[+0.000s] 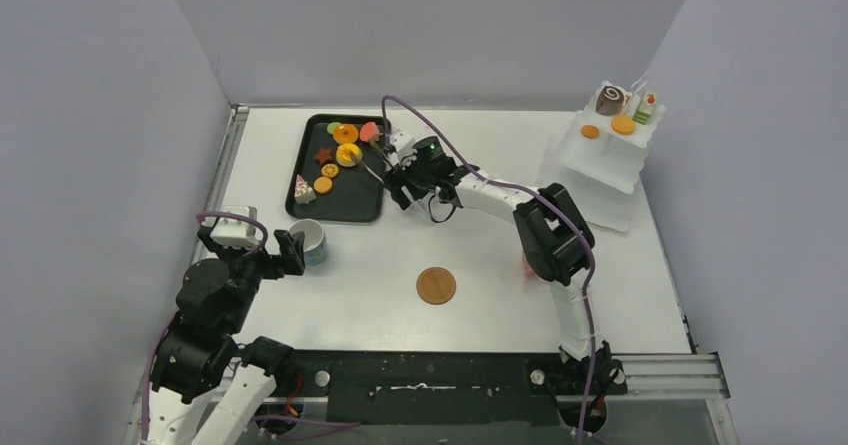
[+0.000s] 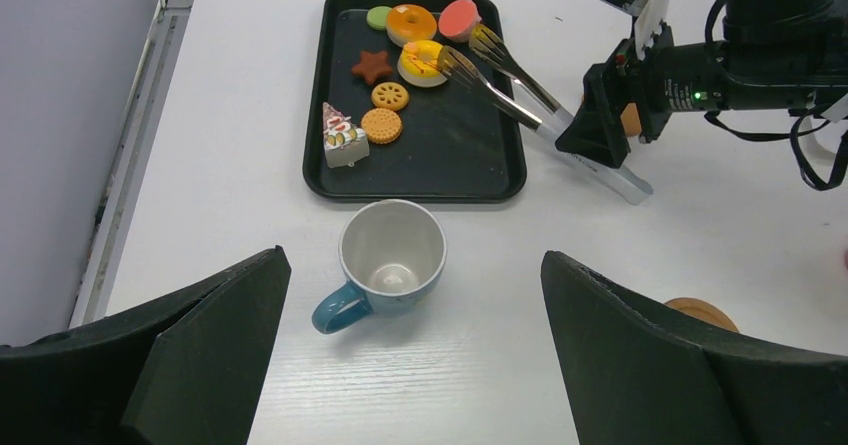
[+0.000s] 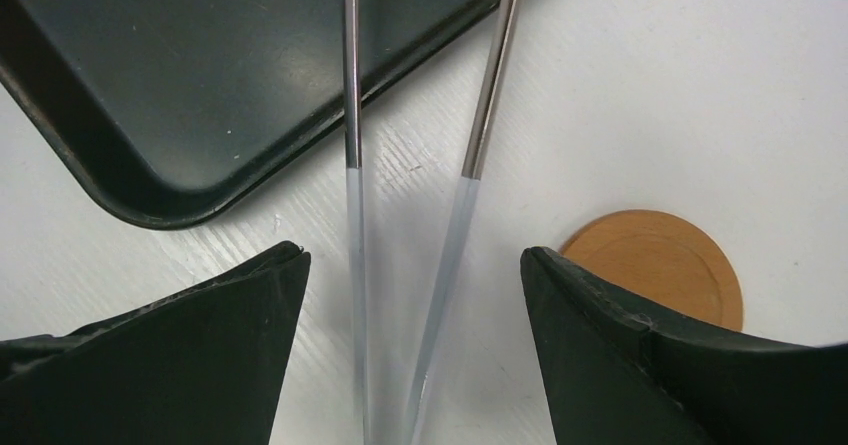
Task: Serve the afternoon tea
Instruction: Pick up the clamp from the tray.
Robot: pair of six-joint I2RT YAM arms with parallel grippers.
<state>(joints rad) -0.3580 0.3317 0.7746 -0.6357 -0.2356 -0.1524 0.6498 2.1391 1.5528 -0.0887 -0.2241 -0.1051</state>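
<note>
A blue cup [image 2: 392,255] stands upright and empty on the white table, in front of the black tray [image 2: 318,95]. My left gripper [image 2: 412,255] hovers open just short of it, the cup lying between its tips in the view. The tray holds an orange donut [image 2: 411,23], a pink piece [image 2: 460,19], a green disc [image 2: 379,17], a yellow tart [image 2: 420,63], cookies [image 2: 381,125] and a cake slice [image 2: 340,137]. My right gripper [image 3: 412,253] stands open around the metal tongs [image 3: 352,115], its fingers clear of both arms. One of the tongs' tips is at the yellow tart, the other by the pink piece.
A white tiered stand [image 1: 600,160] at the back right carries a chocolate swirl roll [image 1: 610,100], orange cookies [image 1: 623,124] and a cake slice [image 1: 646,107]. A round brown coaster [image 1: 436,286] lies mid-table. Something pink [image 1: 527,265] peeks from behind the right arm's elbow.
</note>
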